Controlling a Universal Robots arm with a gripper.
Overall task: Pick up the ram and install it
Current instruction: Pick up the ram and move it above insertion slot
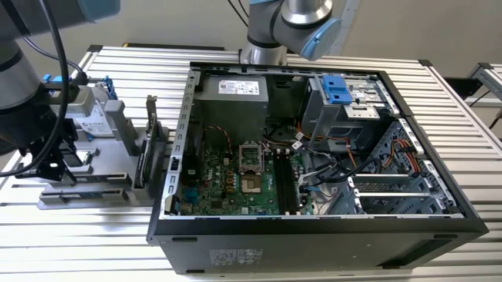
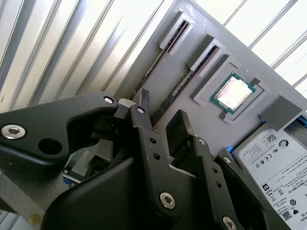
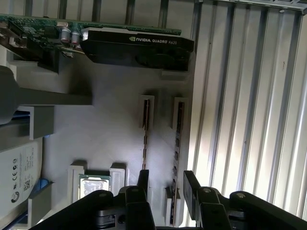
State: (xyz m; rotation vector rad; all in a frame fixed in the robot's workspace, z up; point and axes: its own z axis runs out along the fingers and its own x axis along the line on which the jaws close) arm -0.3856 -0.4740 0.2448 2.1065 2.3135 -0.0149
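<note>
The gripper (image 3: 167, 181) hangs low over the grey holder (image 3: 110, 139), jaws wide and holding nothing. In the first wrist view, the ram (image 3: 176, 143) stands on edge in its slot and runs into the gap between the fingertips. A second stick (image 3: 145, 139) lies just beside it, under one fingertip. Farther off are a processor (image 3: 93, 186) and a graphics card (image 3: 139, 45).

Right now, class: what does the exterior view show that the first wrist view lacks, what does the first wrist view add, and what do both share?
Exterior view: the open computer case and its motherboard. First wrist view: the processor, and two ram sticks standing on edge in the holder, one lined up within the open end effector. Both: that holder, the hard drive and the slatted table.
</note>
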